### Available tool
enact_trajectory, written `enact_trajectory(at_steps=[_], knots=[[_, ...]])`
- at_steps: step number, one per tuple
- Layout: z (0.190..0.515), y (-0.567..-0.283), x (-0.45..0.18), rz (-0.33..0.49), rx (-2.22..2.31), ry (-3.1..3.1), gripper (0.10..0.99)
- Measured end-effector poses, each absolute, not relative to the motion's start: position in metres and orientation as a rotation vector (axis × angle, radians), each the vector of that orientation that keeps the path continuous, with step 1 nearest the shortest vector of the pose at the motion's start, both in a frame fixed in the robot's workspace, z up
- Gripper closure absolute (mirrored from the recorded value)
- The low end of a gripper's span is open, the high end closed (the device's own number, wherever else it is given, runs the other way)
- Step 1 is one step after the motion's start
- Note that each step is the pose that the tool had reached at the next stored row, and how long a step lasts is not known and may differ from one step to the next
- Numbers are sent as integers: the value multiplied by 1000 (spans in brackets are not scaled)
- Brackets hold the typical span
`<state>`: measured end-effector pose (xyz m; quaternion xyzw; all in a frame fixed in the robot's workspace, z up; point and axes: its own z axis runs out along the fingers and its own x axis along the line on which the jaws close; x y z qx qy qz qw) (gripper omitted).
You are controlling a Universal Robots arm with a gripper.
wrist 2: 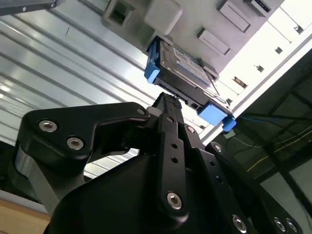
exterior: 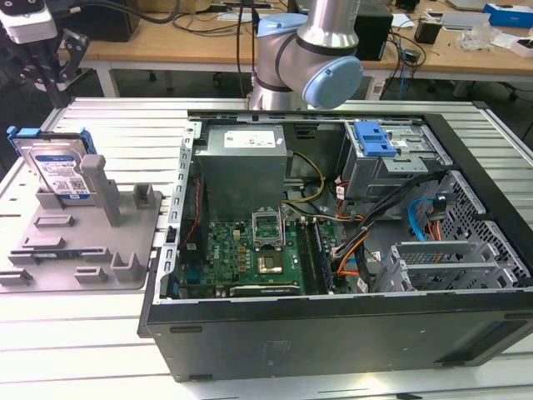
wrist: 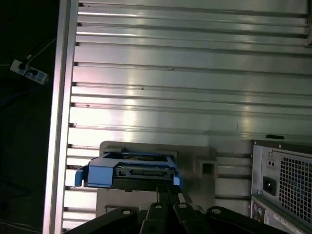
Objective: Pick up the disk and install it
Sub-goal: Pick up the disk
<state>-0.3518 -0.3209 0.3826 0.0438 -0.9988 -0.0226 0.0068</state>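
Second wrist view: the gripper [wrist 2: 168,101] has its black fingers brought together at the tips. It grips nothing. It points at the disk [wrist 2: 183,66], which stands on edge in a grey moulded holder [wrist 2: 161,12] on the slatted aluminium table [wrist 2: 73,63]. The disk's label side and its blue rail frame [wrist 2: 214,113] are visible. Contact cannot be judged from this angle.

First wrist view: the fingertips sit as one narrow dark stem, with no gap between them. Beyond them is the disk, seen edge-on with the blue frame wrapped round its connector end. It is seated in the holder [wrist: 204,163]. The back corner of the computer case [wrist: 282,185] shows a perforated grille and a power inlet. A power strip [wrist: 29,73] lies on the dark floor past the table edge.

Exterior view: the arm [exterior: 321,50] reaches across to the exterior view's left. The gripper hangs above the disk [exterior: 60,162] and clear of it. The disk leans upright in a slot of the holder [exterior: 125,246], just beside the case and outside it. The case [exterior: 333,333] lies open on its side. Inside are:
- a grey power-supply box [exterior: 241,158]
- a green motherboard [exterior: 250,250] with its bare processor socket [exterior: 268,265]
- a bundle of coloured cables [exterior: 358,250]
- a metal drive cage [exterior: 391,171] carrying a blue latch [exterior: 373,137]
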Motion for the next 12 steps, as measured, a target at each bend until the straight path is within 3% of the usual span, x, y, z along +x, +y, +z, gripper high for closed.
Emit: enact_trajectory(at_steps=[12], knots=[[381, -321, -352, -67, 575, -3068, 980]])
